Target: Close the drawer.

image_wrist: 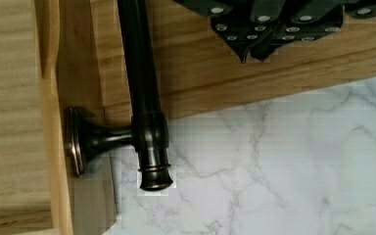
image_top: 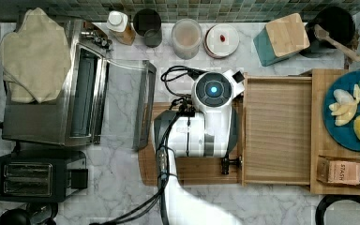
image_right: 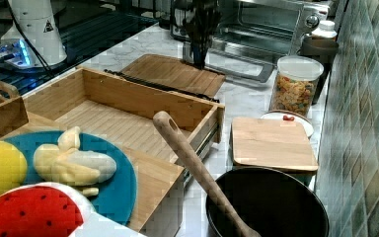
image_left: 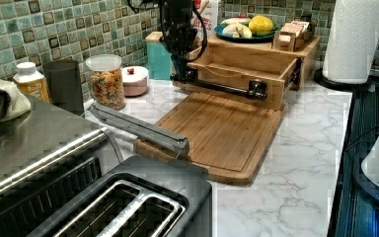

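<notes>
The drawer (image_top: 276, 129) stands pulled out of its light-wood cabinet, open and empty, toward the top view's left. A dark metal bar handle (image_left: 217, 86) runs across its front panel (image_wrist: 73, 73). My gripper (image_wrist: 254, 51) is shut with nothing in it. It hangs over the cutting board (image_wrist: 274, 73), just in front of the handle (image_wrist: 139, 98) and near one end of the bar. In the left view the gripper (image_left: 182, 73) sits at the handle's far end. In the right view the gripper (image_right: 199, 61) stands beyond the drawer (image_right: 118, 123). My arm's wrist (image_top: 213, 89) covers most of the handle from above.
A toaster oven's open door (image_top: 143, 105) lies to the top view's left of the cutting board (image_top: 192, 171). Jars (image_top: 186, 37) line the back wall. A fruit plate (image_top: 351, 112) sits on the cabinet top. A paper towel roll (image_left: 355, 39) stands at the left view's right.
</notes>
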Robot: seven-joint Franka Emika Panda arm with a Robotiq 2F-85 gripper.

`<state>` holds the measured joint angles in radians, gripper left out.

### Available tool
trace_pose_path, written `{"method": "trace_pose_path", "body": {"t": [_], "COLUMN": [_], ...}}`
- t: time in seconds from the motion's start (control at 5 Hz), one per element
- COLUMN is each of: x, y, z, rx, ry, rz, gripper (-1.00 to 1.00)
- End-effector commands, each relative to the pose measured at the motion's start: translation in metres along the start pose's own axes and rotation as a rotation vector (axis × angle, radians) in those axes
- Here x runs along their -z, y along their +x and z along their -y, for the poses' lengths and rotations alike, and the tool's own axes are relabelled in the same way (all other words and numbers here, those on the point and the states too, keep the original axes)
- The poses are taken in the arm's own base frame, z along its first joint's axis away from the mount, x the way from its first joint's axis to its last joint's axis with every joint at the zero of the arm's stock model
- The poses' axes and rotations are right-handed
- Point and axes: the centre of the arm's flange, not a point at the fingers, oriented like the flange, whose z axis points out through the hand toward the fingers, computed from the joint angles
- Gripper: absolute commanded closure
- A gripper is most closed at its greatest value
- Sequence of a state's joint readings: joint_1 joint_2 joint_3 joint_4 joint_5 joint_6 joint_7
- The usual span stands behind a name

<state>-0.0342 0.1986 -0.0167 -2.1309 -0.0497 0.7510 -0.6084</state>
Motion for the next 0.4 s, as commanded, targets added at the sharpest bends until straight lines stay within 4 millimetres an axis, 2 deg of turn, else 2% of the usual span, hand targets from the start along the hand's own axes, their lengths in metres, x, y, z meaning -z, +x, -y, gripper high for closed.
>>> {"method": "trace_pose_path", "body": {"t": [0.2,0.4], "x": [-0.0293,-0.0284], "y": [-0.0028,0.003], "z": [-0.0249,-0.0285], "rx": [0.007,-0.021], "ry": [-0.02,-0.054], "rz": [0.004,0.052], "gripper": [1.0,1.0]}}
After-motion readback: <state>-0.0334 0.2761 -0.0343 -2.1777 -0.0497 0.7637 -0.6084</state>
